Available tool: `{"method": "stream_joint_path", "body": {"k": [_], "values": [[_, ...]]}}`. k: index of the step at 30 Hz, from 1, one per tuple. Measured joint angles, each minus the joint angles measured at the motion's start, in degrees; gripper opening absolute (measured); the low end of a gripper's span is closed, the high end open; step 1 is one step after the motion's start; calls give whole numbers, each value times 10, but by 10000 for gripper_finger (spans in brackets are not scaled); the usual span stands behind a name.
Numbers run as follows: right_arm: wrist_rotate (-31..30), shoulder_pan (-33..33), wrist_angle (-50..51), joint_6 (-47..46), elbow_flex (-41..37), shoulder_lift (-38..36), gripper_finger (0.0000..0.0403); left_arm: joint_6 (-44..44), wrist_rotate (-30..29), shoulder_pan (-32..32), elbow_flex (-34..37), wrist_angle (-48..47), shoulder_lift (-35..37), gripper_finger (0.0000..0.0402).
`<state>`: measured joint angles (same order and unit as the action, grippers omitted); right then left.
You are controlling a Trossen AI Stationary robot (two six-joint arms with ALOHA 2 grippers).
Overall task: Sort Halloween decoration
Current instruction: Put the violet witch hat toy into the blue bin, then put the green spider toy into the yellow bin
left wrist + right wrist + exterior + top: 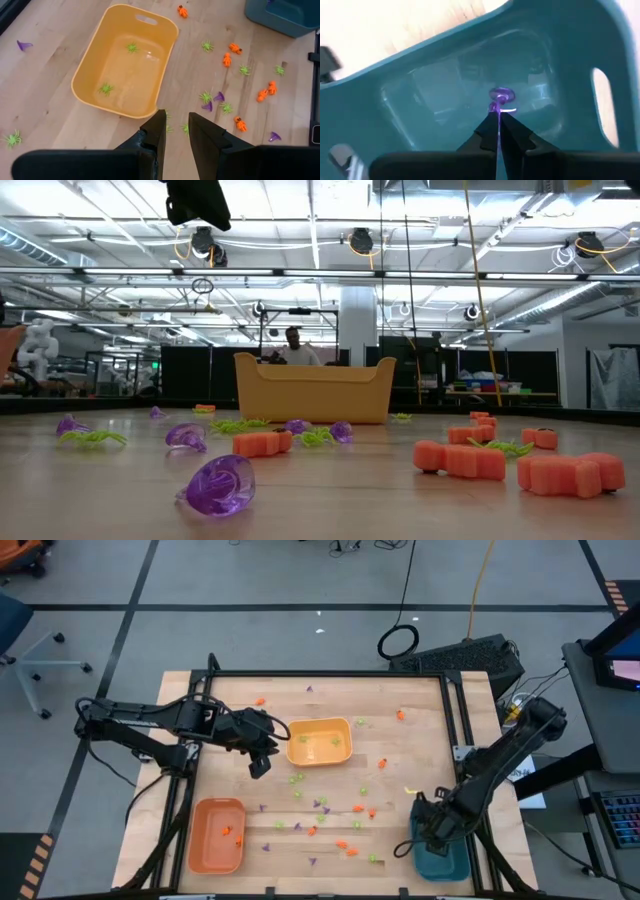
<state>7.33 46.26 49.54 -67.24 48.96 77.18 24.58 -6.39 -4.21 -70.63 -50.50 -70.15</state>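
Where wooden table (420, 740) ends, grey floor (250, 640) begins.

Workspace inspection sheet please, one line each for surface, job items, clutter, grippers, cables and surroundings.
Surface: light wooden table in a black frame.
Job's things: small orange, light green and purple pieces scattered mid-table; yellow tray holds two green spiders; orange tray holds a few orange pieces; teal tray sits under the right arm.
Clutter: nothing seen beyond the pieces.
Grippers: left gripper hovers beside the yellow tray, fingers slightly apart, empty; right gripper is over the teal tray, shut on a purple witch hat.
Cables: a black coil and an orange cord on the floor.
Surroundings: a person beyond the table; workshop ceiling lights.
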Motion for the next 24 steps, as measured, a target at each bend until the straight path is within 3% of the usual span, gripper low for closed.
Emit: {"method": "stream_joint_path", "body": {"k": [8, 15, 24], "values": [[-17, 0, -40, 0, -21, 27, 0, 1, 2, 0, 0, 0, 0, 81], [-56, 10, -43, -55, -21, 29, 6, 2, 2, 0, 0, 0, 0, 81], [-58, 47, -30, -89, 22, 29, 100, 1, 2, 0, 0, 0, 0, 81]]}}
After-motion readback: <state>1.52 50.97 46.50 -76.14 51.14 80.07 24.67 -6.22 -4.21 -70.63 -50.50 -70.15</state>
